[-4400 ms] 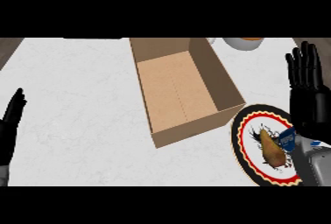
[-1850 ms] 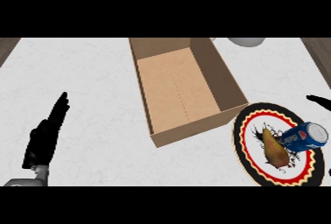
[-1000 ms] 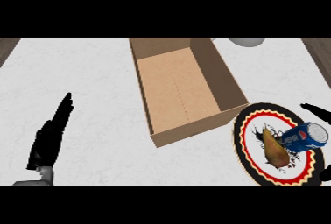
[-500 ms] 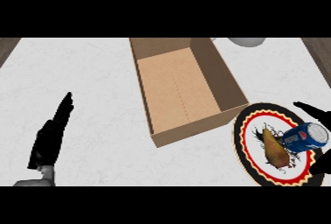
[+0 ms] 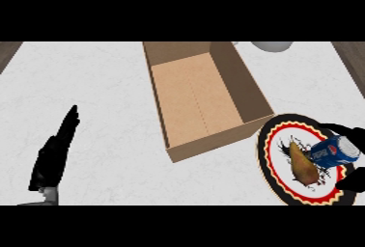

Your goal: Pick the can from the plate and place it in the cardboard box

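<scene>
Closer now, the right hand point(image 5: 357, 137) had slid in from the side, open wide around the can point(image 5: 333, 152) to grab it. The can stood on the plate point(image 5: 271, 144) next to the box point(image 5: 246, 87). The left hand point(image 5: 51, 157) rested flat and open.

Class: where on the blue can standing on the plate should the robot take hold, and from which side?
Probably across its curved middle, from the right, with the right hand. The can stands upright on the plate, and a pear crowds its left.

The white counter point(image 5: 107, 96) bears an open cardboard box point(image 5: 189, 96), a plate point(image 5: 279, 169) and a pale round thing point(image 5: 272, 46).
</scene>
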### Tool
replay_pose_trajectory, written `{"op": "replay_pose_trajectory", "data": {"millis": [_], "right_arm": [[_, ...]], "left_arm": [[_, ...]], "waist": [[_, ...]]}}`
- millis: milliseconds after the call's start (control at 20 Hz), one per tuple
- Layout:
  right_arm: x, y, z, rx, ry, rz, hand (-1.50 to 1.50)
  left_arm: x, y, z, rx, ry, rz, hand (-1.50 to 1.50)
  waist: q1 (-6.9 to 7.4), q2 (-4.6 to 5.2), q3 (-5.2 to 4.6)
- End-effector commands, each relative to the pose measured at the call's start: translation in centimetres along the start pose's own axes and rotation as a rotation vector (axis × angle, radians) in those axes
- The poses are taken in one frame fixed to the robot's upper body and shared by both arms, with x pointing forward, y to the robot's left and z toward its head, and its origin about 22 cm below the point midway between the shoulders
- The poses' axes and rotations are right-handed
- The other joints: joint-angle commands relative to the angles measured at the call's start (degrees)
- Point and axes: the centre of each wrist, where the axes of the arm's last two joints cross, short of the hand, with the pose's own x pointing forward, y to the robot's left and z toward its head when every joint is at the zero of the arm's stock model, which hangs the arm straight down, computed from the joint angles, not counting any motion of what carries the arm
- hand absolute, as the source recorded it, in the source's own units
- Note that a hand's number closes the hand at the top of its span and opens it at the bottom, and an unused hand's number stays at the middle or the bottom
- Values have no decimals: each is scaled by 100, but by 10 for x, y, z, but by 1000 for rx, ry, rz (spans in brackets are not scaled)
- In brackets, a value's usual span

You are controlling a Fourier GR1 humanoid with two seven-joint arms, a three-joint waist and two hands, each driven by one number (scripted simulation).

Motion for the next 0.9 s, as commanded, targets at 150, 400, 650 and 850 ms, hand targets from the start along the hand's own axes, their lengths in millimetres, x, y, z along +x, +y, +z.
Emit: {"op": "replay_pose_trajectory", "data": {"millis": [150,400,650,850], "right_arm": [[7,6,-4,-86,-30,48,150],[8,-7,1,-233,-31,128,150],[10,-9,-7,-318,-55,123,150],[51,30,3,-421,167,60,150]], "left_arm": [[16,17,1,-5,-2,-10,0],[12,-2,9,-7,7,6,0],[26,4,-16,-9,13,7,0],[18,1,-4,-7,9,2,0]], "waist": [[5,5,12],[5,2,12],[-4,12,12],[-29,-8,9]]}}
